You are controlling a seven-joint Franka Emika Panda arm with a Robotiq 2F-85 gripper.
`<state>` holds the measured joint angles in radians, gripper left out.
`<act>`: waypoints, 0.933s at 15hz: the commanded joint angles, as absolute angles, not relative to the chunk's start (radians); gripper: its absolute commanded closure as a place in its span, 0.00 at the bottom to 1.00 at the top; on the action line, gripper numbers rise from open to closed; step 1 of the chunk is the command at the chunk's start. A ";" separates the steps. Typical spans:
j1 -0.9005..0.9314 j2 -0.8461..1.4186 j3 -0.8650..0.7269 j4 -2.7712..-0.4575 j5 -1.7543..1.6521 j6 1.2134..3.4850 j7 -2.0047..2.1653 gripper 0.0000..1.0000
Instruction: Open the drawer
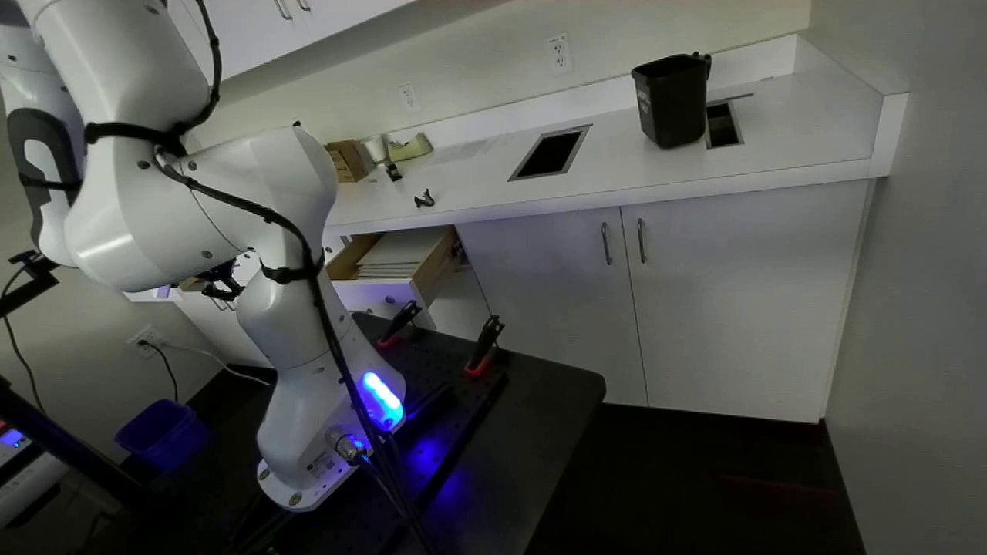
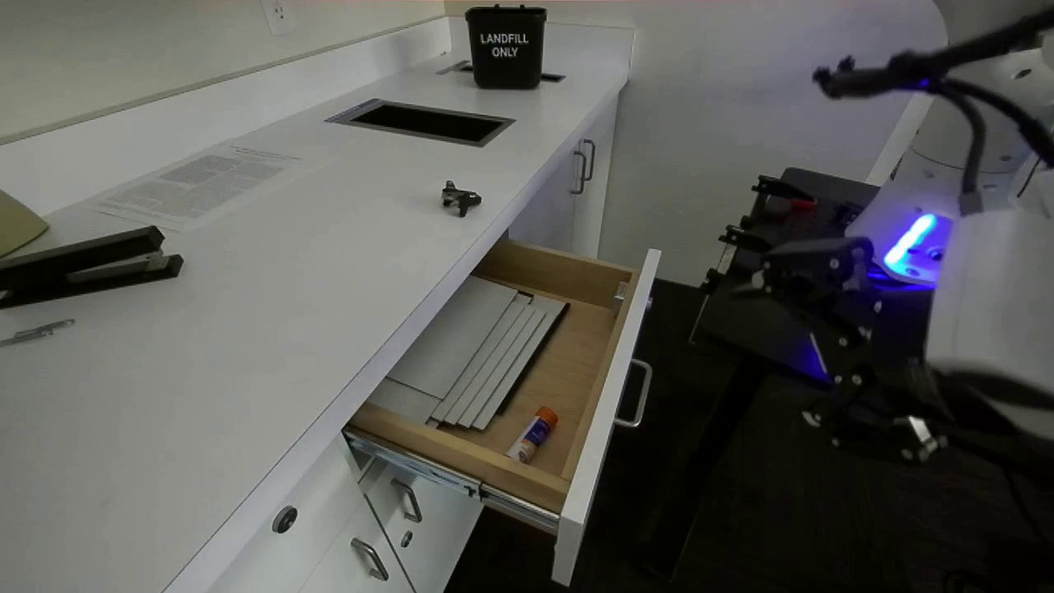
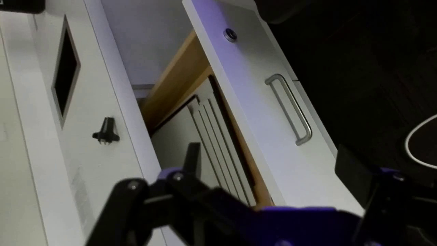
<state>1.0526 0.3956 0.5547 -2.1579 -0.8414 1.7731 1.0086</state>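
The drawer (image 2: 585, 346) stands well out from under the white surface (image 2: 272, 346) (flat panels (image 2: 457, 342) and an orange-capped tube (image 2: 533, 434) lie inside), so the opening looks done. The gripper (image 3: 272, 168), spread wide and empty, is apart from the handle (image 3: 296, 106); at most a retreat seems left.

Drawer (image 3: 249, 102) stands out from beneath the countertop (image 3: 109, 167), one wooden side (image 3: 182, 70) exposed. Its white front (image 3: 293, 171) carries a metal handle (image 3: 296, 103) and a round lock (image 3: 230, 35). Pale flat boards (image 3: 207, 135) lie inside, overlapping in steps. Gripper (image 3: 271, 164) at the bottom of the wrist view, fingers (image 3: 193, 160) wide apart: one shows against the boards, the other across the front's outer edge; their height above the drawer cannot be judged. On the countertop, a small dark object (image 3: 106, 131) near the edge and a dark four-sided cutout (image 3: 66, 71).
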 commanded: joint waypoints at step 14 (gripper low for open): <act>1.074 0.219 0.504 -2.280 -0.783 1.755 0.961 0.00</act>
<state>1.0554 0.2200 0.5227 -2.2821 -0.7865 1.7543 0.9636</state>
